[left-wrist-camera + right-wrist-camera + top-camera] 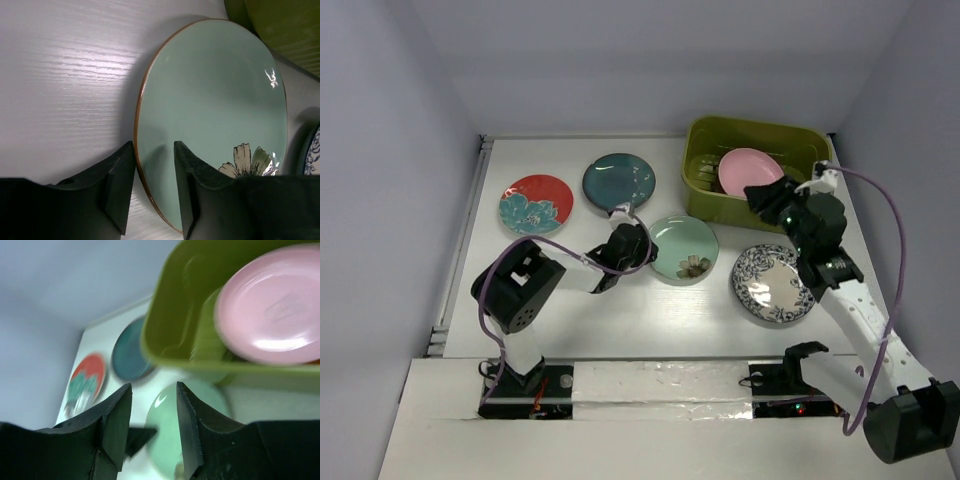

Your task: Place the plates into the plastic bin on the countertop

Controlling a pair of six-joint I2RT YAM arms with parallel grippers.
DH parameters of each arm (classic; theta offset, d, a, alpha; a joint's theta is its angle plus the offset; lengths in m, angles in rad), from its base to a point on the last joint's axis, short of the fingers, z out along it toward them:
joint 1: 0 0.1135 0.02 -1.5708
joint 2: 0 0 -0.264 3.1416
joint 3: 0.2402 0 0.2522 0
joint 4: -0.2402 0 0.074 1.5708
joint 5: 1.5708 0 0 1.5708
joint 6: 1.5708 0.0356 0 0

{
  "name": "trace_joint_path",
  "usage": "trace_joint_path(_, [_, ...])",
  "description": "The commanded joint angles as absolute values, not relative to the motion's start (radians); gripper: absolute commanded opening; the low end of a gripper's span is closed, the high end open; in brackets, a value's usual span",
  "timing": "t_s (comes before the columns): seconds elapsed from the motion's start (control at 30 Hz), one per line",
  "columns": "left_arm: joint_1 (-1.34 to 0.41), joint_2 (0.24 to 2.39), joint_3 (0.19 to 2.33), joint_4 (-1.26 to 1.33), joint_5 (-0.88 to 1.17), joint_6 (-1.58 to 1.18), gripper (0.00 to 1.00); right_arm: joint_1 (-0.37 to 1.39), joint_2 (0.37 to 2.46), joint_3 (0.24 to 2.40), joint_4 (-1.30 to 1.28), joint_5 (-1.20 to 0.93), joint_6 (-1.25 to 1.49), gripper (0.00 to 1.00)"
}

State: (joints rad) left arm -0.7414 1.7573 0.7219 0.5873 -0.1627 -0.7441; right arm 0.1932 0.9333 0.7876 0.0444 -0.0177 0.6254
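The left gripper [154, 150], spread astride the mint flower plate [215, 110] near the plastic bin [710, 200], should pinch its rim squarely before lifting.

Mint-green round plate with flower [215, 110]: lower rim and part of the flower are covered by the left end effector [153, 145]. In the right wrist view it is blurred and part-covered by the right end effector [153, 386].
White-and-blue patterned round plate [314, 155]: only a sliver shows at the left wrist view's right edge.
Olive-green rectangular plastic bin [170, 315]: cut off by the top and right edges of the right wrist view.
Pink round plate [275, 305]: right side cut off there. Items beneath it in the bin are unidentifiable.
Dark teal round plate [127, 355]: right part behind the bin's corner.
Red round plate with teal flower [85, 382]: blurred, pattern unreadable.
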Motion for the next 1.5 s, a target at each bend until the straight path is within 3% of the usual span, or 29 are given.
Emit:
trace_joint_path(0.0, [-0.738, 1.773, 0.684, 0.690, -0.133, -0.811, 0.32, 0.281, 0.874, 0.717, 0.133, -0.072, 0.632, 0.47])
trace_joint_path(0.13, [-0.738, 1.763, 0.617, 0.787, -0.158, -0.850, 0.00, 0.374, 0.822, 0.580, 0.199, -0.118, 0.699, 0.53])
trace_joint_path(0.2, [-0.729, 1.726, 0.568, 0.827, -0.172, -0.868, 0.00, 0.432, 0.808, 0.490, 0.268, -0.130, 0.713, 0.59])
trace_joint_path(0.33, [-0.729, 1.602, 0.457, 0.877, -0.196, -0.902, 0.00, 0.515, 0.896, 0.405, 0.345, -0.120, 0.707, 0.82])
trace_joint_path(0.43, [-0.719, 1.519, 0.390, 0.885, -0.212, -0.917, 0.00, 0.563, 0.972, 0.385, 0.385, -0.088, 0.712, 0.87])
trace_joint_path(0.83, [-0.681, 1.166, 0.242, 0.854, -0.155, -0.971, 0.00, 0.581, 1.149, 0.345, 0.460, 0.047, 0.793, 0.87])
trace_joint_path(1.33, [-0.592, 0.940, 0.175, 0.861, 0.052, -1.040, 0.00, 0.581, 1.476, 0.336, 0.833, -0.152, 0.834, 0.83])
trace_joint_path(1.47, [-0.560, 0.902, 0.167, 0.871, 0.103, -1.058, 0.00, 0.581, 1.545, 0.322, 0.960, -0.213, 0.865, 0.74])
